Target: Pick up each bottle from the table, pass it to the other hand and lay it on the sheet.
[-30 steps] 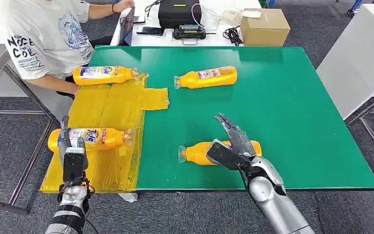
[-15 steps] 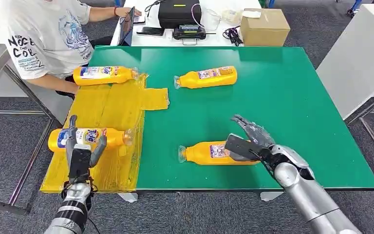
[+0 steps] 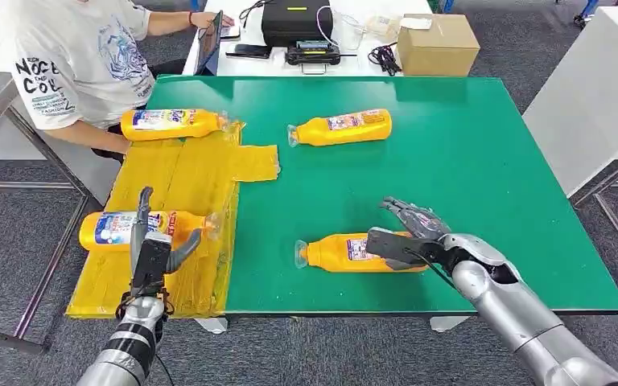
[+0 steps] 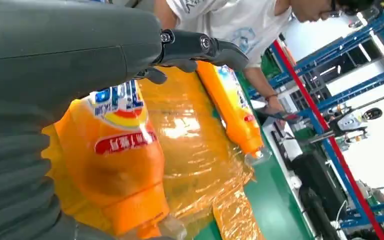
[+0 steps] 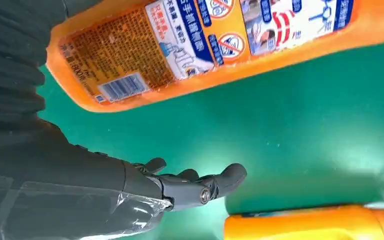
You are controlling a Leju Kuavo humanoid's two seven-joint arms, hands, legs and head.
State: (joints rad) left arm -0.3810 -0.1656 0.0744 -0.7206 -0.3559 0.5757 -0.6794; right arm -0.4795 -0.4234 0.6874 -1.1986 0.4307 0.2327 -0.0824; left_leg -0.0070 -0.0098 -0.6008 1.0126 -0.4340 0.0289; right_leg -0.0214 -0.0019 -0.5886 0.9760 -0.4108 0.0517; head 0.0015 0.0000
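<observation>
Reaching right hand (image 3: 406,235), fingers spread, empty, over near bottle (image 3: 346,252): smooth, slippery, light; I'd grip label waist. Left hand (image 3: 154,251) open.

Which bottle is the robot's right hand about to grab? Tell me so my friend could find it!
Look at the big green table, then the edge nearest the robot. An orange bottle lies there on its side, clear cap pointing toward the yellow sheet. It is the one with the right hand over its bottom end; the other bottle on the green lies farther away.
</observation>
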